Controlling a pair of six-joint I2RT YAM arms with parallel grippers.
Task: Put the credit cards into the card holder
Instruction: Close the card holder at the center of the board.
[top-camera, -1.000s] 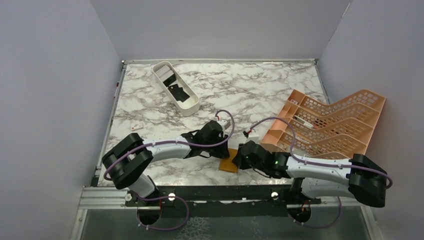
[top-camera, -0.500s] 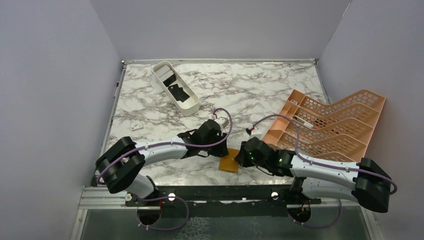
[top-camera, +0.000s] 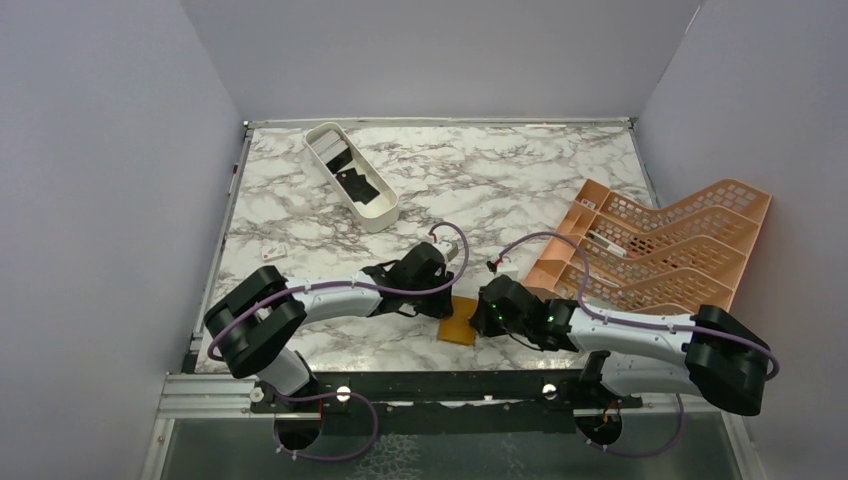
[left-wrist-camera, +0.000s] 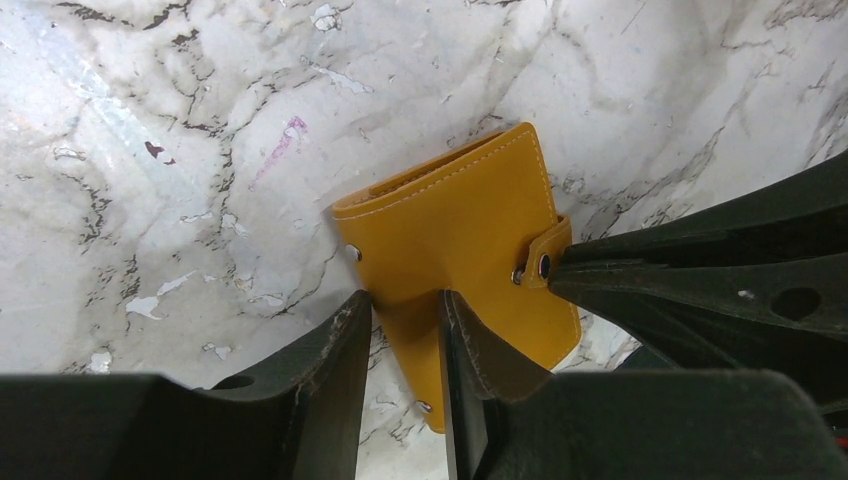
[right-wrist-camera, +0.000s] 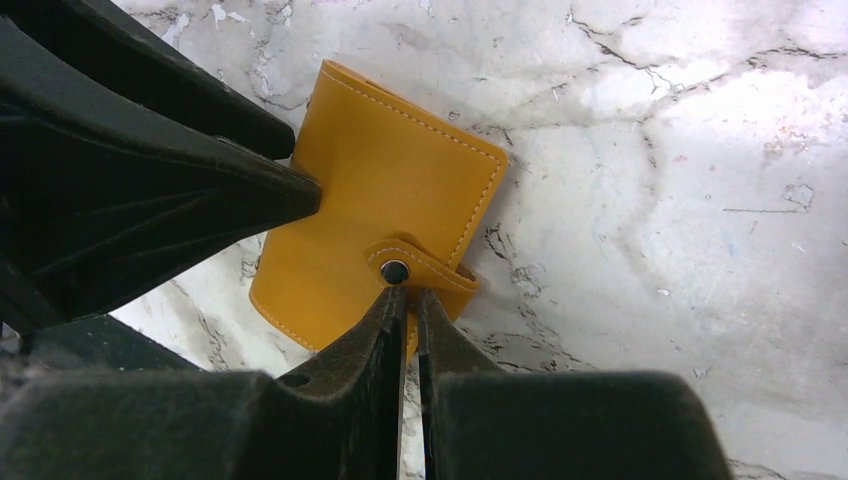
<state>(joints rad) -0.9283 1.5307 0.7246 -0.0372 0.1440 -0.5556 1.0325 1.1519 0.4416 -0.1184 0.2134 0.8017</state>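
The card holder (top-camera: 459, 322) is an orange-tan wallet lying closed near the table's front edge, its snap strap unfastened. My left gripper (left-wrist-camera: 405, 318) comes from the left. Its fingers stand a narrow gap apart, tips down on the wallet's left edge (left-wrist-camera: 460, 240), a strip of the wallet between them. My right gripper (right-wrist-camera: 408, 296) comes from the right and is shut on the strap tab just below the snap (right-wrist-camera: 394, 271). The wallet also shows in the right wrist view (right-wrist-camera: 390, 190). Black and grey credit cards (top-camera: 358, 185) lie in the white oval tray at the back left.
The white oval tray (top-camera: 383, 222) stands at the back left. A large orange lattice rack (top-camera: 650, 250) fills the right side. A small white tag (top-camera: 274, 251) lies near the left edge. Grey walls enclose the table.
Both arms shifted slightly around the wallet. The right gripper drew a little closer to its right edge. The wallet has stayed in place and closed.
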